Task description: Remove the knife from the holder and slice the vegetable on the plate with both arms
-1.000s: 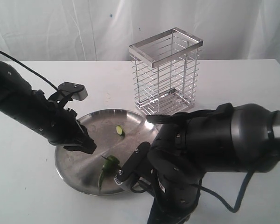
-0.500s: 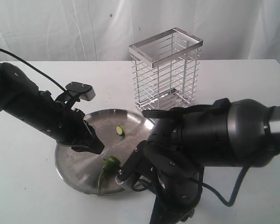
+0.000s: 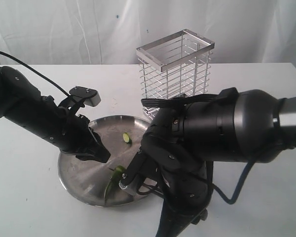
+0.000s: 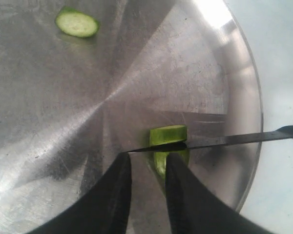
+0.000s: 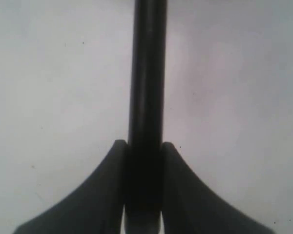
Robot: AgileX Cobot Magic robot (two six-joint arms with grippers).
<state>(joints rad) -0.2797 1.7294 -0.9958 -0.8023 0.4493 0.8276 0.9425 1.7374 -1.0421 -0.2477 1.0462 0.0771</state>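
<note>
Left wrist view: knife across veg.

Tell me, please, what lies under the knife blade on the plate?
A green cucumber piece lies under the knife, on the plate. One finger of the left gripper covers part of it, so its full length is hidden.
</note>
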